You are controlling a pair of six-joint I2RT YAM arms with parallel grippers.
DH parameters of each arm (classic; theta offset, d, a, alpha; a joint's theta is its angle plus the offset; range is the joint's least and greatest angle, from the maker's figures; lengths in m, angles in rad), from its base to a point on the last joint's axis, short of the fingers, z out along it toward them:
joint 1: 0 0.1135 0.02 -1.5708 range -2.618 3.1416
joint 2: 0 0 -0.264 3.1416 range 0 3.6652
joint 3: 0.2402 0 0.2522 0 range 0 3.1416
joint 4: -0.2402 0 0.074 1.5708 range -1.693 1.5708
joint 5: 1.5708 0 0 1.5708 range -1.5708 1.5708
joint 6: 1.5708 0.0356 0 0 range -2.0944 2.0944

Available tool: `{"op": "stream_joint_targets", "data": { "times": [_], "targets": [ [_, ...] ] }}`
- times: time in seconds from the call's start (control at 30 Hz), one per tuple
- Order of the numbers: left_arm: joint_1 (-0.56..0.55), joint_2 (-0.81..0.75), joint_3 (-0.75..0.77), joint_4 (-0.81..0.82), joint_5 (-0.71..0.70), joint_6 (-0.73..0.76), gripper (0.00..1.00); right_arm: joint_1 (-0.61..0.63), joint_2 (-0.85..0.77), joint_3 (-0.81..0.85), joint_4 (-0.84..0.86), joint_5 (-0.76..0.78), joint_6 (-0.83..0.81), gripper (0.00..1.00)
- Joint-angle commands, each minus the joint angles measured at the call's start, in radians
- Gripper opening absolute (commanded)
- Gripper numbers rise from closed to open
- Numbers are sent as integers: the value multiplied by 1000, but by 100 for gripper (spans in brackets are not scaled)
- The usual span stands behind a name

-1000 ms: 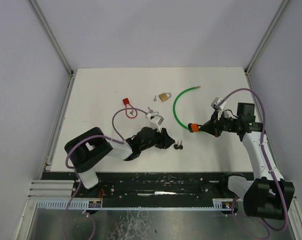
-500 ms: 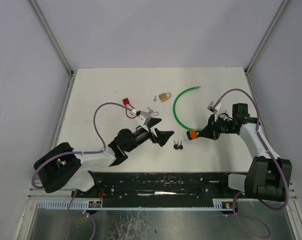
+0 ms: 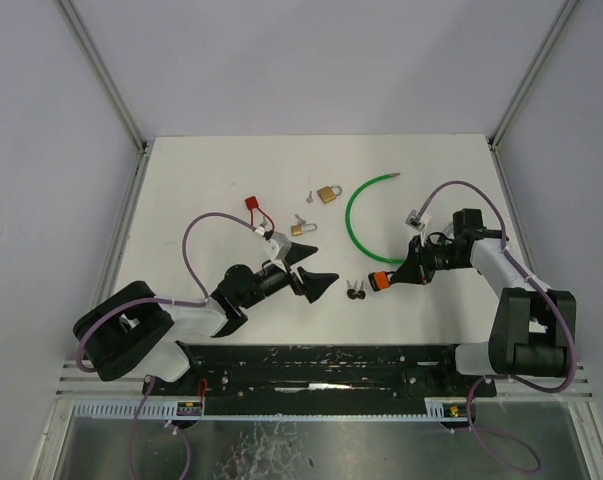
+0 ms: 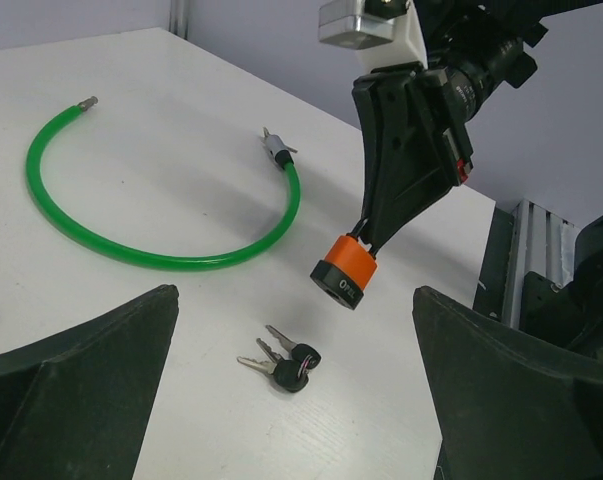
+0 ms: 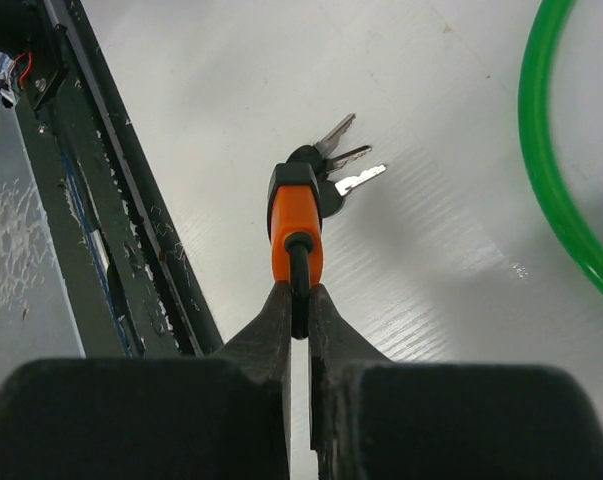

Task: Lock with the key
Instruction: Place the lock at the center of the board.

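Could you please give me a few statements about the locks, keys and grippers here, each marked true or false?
1. The right gripper is shut on the orange lock. True.
2. The left gripper grips the keys. False: it is open, and the keys lie untouched on the table.
3. The keys lie close to the orange lock. True.
4. The brass padlock lies right beside the keys. False: it lies well beyond them, toward the far side of the table.
5. The green cable passes through the orange lock. False: both its ends lie apart from it.
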Motion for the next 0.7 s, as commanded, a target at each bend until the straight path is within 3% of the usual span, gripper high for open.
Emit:
{"op": "stream_joint_targets", "data": {
  "times": [0.0,0.37,0.57,0.67],
  "targets": [
    [0,8,16,74,21,-8,100,27,32,47,-20,-30,6,7],
    [0,12,20,73,33,-9,100,109,210,118,-2,53,79,13],
    [0,14,21,70,40,-9,100,135,267,138,-8,115,79,39],
    [0,12,21,71,42,-8,100,137,230,146,-2,167,79,46]
  ]
}}
